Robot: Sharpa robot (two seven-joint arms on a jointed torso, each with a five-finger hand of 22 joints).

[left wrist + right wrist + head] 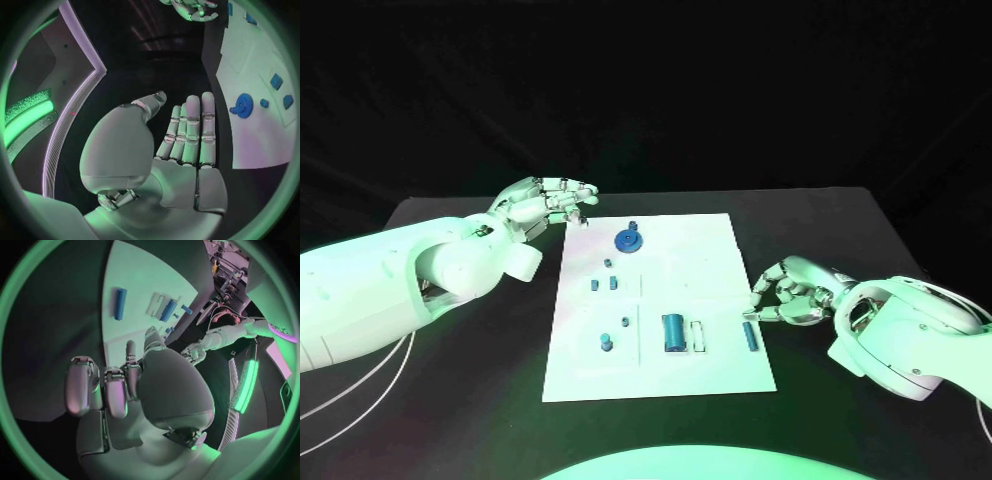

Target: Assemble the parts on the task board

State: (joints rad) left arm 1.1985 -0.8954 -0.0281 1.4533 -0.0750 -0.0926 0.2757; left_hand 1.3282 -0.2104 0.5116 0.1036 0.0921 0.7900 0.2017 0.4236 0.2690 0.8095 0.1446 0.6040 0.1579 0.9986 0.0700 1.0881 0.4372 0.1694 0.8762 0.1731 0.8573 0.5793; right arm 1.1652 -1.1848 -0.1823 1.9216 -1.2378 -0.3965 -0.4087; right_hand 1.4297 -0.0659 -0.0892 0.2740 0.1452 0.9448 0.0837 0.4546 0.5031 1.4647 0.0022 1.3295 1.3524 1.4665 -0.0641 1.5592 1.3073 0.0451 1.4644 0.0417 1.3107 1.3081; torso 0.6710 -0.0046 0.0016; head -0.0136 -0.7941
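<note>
Task board point(678, 262): white, mid-table point(459, 420) | gear-like blue part point(629, 240) at board's far end, long blue part point(750, 335) near its right edge | left hand point(545, 203) off board's far-left corner, fingers apart, empty | right hand point(788, 292) beside right edge, fingers curled, empty.

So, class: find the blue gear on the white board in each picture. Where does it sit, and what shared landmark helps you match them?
Head view: blue gear at the board's far end, near the left robot hand.
Left wrist view: gear to the right of the fingertips.
Right wrist view: cannot tell it apart.
Shared landmark: the white task board.
</note>
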